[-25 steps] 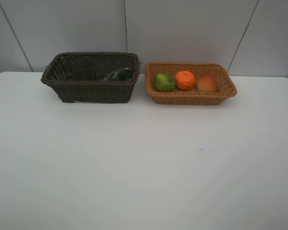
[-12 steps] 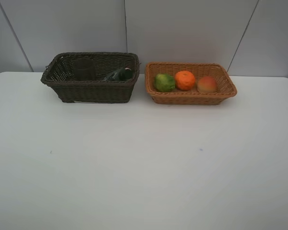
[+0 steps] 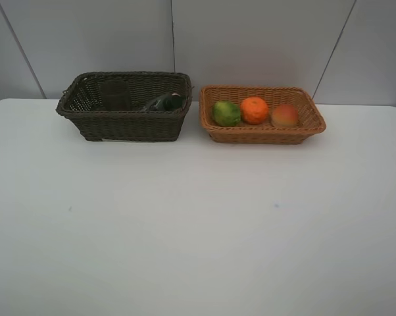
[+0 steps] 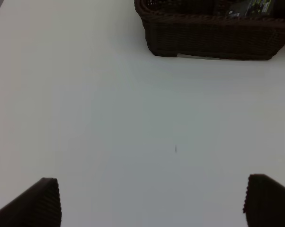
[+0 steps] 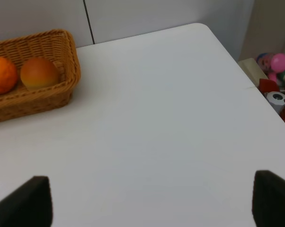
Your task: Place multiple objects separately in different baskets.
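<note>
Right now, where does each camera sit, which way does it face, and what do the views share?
Exterior high: mounted high, facing the table and both baskets; no robot parts visible.
Left wrist: looks past the open left hand toward the dark basket.
Right wrist: looks past the open right hand toward the tan basket holding the orange and red-orange fruit.
Shared: each wrist's basket also appears overhead.

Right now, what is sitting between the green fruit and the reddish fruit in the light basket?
The orange. In the high view it sits in the tan basket with the green fruit on one side and the red-orange fruit on the other.
</note>
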